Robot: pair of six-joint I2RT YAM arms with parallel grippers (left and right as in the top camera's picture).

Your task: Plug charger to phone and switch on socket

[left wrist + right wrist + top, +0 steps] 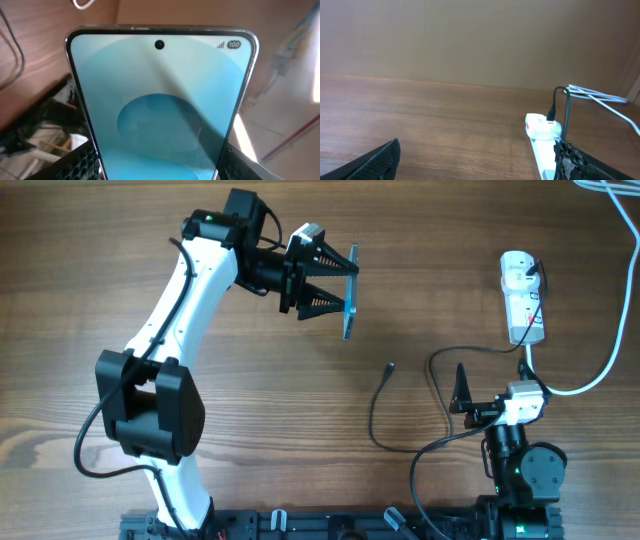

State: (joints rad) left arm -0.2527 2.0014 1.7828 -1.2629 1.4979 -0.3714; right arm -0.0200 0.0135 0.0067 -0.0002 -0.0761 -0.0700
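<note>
My left gripper is shut on the phone and holds it on edge above the table, just right of centre. In the left wrist view the phone's cyan screen fills the frame between my fingers. The charger is a thin black cable that loops across the table. Its connector tip lies free on the wood, below and right of the phone. The socket is a white power strip at the far right with a black plug in it; it also shows in the right wrist view. My right gripper is open and empty, near the cable loop and below the socket.
A white mains cord runs from the socket area along the right edge, and also shows in the right wrist view. The arm bases stand along the front edge. Bare wood lies between the phone and the socket.
</note>
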